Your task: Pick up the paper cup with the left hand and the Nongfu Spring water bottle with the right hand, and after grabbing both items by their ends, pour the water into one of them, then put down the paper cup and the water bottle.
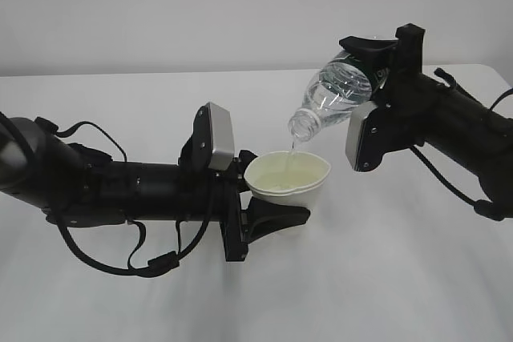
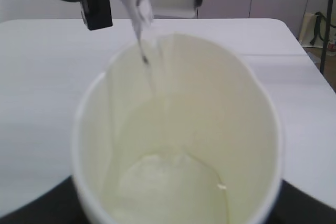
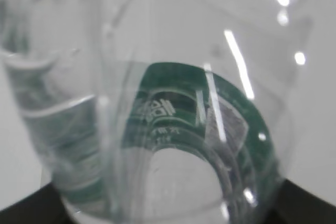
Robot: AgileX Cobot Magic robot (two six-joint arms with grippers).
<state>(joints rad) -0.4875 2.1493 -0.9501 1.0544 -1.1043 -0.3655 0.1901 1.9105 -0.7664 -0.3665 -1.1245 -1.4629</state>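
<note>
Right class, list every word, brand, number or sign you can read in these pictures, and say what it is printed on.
Nothing can be read for certain.
Nongfu Spring water bottle: the dark green label carries white characters, too blurred to read.
Paper cup: plain white, no print visible.
Arms and table: no text visible.

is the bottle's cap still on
No, the Nongfu Spring water bottle has a bare neck, and water streams into the paper cup.
</note>
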